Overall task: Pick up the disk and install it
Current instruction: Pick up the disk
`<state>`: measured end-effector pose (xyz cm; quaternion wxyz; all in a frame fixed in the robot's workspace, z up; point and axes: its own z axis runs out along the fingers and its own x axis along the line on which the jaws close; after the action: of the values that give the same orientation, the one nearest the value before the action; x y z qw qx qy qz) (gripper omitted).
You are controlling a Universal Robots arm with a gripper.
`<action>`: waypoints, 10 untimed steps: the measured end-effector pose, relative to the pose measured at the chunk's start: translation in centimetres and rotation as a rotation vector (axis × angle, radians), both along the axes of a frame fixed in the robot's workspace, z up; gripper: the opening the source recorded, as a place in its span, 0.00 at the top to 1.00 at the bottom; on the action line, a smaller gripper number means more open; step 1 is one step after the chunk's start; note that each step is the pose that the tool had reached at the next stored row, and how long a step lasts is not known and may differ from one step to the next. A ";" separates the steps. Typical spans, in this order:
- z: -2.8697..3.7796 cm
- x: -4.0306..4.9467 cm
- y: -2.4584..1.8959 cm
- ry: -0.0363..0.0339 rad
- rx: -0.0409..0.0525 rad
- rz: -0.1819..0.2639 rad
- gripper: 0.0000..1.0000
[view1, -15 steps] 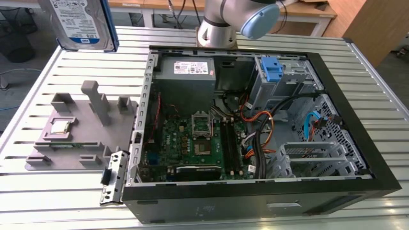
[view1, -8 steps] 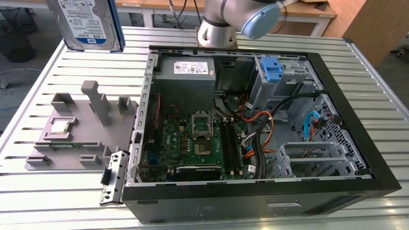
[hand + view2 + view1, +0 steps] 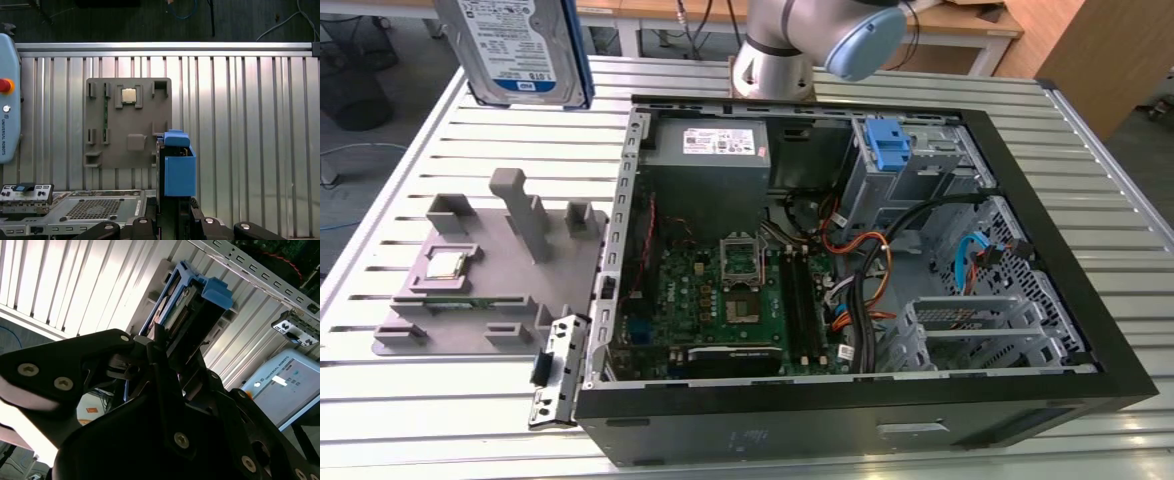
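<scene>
gripper [image 3: 177, 345], jaws clamped on the disk [image 3: 514, 50], holds it upright above the slatted table [image 3: 480, 130], beside the open computer case [image 3: 854, 430]. risk: a tilted disk may snag the drive bay [image 3: 921, 172] or loose cables [image 3: 867, 250] and jam.

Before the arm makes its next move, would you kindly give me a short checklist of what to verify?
1. Disk held in the claw: ok, the second wrist view shows it in the grip.
2. Disk clear of the grey holder: ok, it hangs above it.
3. Computer case open: ok, the side panel is off.
4. Drive cage free for the disk: cannot tell; a blue latch piece sits there.
5. Cables clear of the cage: cannot tell; orange and black wires run close by.
</scene>
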<state>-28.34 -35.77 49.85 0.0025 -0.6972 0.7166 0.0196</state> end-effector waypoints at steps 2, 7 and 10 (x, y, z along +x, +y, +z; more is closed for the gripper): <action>0.00 0.41 0.00 0.0000 0.0000 0.000 0.65; 0.00 1.53 0.00 0.0000 -0.0001 0.000 0.65; -0.01 2.34 0.00 -0.0001 0.0001 0.000 0.65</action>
<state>-26.00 -35.77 49.84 0.0026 -0.6972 0.7166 0.0196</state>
